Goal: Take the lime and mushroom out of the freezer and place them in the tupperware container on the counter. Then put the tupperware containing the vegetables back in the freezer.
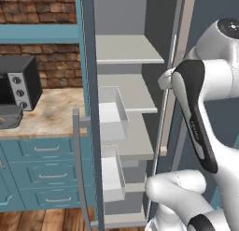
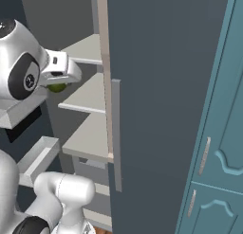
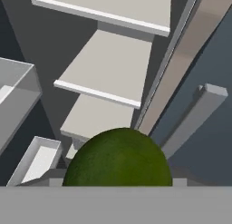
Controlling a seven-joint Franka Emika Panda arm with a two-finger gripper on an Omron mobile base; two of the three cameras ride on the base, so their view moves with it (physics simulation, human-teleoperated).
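Observation:
The lime, a dark green ball, sits large at the bottom of the hand view, right between the fingers. From the right base view, the lime peeks out under the white hand, and my gripper is shut on it in front of the open freezer. The hand hangs level with the middle shelves. The dark grey tupperware container rests on the counter at the far left. The mushroom is out of view.
The freezer's slate-blue door stands open on the left, close to the hand. White drawer bins jut out on the freezer's left side. A black toaster oven stands behind the tupperware. Teal drawers run under the counter.

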